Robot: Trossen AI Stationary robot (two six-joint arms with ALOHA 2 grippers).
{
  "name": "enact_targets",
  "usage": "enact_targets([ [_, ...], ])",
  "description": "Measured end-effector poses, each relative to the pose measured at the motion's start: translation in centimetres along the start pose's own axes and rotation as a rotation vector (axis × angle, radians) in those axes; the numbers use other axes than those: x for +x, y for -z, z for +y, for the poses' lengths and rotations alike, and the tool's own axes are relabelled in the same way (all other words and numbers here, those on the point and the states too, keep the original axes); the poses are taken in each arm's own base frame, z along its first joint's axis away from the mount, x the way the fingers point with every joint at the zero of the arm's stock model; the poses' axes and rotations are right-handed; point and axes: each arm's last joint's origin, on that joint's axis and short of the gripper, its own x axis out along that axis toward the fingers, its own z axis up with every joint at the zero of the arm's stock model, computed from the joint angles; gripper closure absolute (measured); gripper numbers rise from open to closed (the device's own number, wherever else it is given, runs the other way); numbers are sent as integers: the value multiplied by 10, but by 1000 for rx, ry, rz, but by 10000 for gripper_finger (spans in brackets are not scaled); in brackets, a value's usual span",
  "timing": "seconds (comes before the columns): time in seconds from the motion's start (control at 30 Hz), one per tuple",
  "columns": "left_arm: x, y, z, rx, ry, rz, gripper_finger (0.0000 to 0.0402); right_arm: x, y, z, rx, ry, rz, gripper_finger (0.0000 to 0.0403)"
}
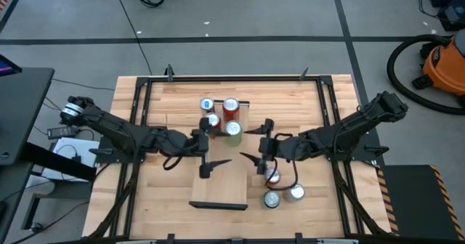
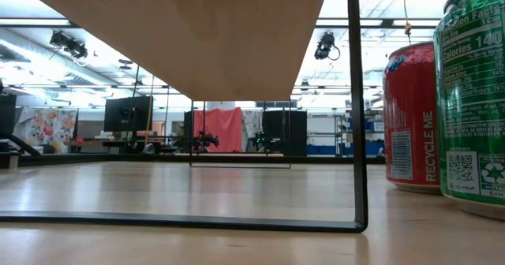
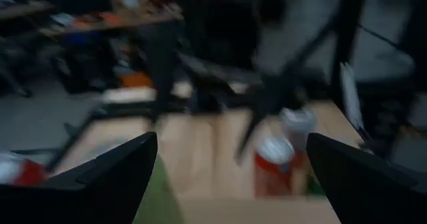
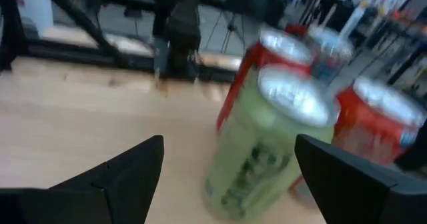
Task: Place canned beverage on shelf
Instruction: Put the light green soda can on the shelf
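The slatted wooden worktop [image 1: 174,99] carries a smooth light-wood shelf [image 1: 221,186] with dark trim. Four cylindrical cans cluster at its far end, a green can [image 4: 263,144] nearest. Both the left gripper [image 1: 205,154] and right gripper [image 1: 263,148] are spread wide, empty.

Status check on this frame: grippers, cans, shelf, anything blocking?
Left gripper open, empty, over the shelf. Right gripper open, empty, beside it. Four cans on the shelf's far end; three cans on the table. Nothing blocking.

Two dark, jointed arms. Left arm [image 1: 116,131]: silver cap at the base end. Right arm [image 1: 349,131]: all black. Grippers: paired tapered black fingers [image 3: 100,184].
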Motion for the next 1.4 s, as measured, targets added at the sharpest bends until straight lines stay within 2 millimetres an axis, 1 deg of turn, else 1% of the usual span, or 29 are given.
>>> enact_targets([
  [0.1, 5, 4, -5, -8, 79, 17, 6, -3, -4, -2, -39, 12, -21, 54],
  [0.17, 6, 9, -6, -2, 87, 46, 6, -8, -14, -7, -37, -7, -54, 54],
  [0.27, 11, 11, -6, -12, 76, 52, 6, -14, -32, -16, -25, -126, -139, 54],
  [0.33, 10, 11, -7, -16, 78, 44, 6, -12, -36, -18, -40, -209, -164, 54],
  [0.4, 9, 10, -11, -29, 92, 41, 6, -6, -32, -20, -62, -244, -152, 54],
  [0.53, 1, 9, -26, -46, 119, 38, 6, 6, -24, -28, -80, -197, -91, 54],
  [0.63, -4, 12, -34, -51, 69, 62, 6, 12, -20, -33, -84, -189, -69, 54],
  [0.77, -7, 16, -37, -78, -17, 99, 6, 18, -15, -44, -77, -170, -26, 54],
  [1.07, -8, 22, -37, -144, -64, 143, 6, 25, -10, -61, -83, -176, 8, 54],
  [1.4, -17, 21, -53, -144, -8, 135, 6, 25, -9, -60, -109, -177, 18, 54],
])
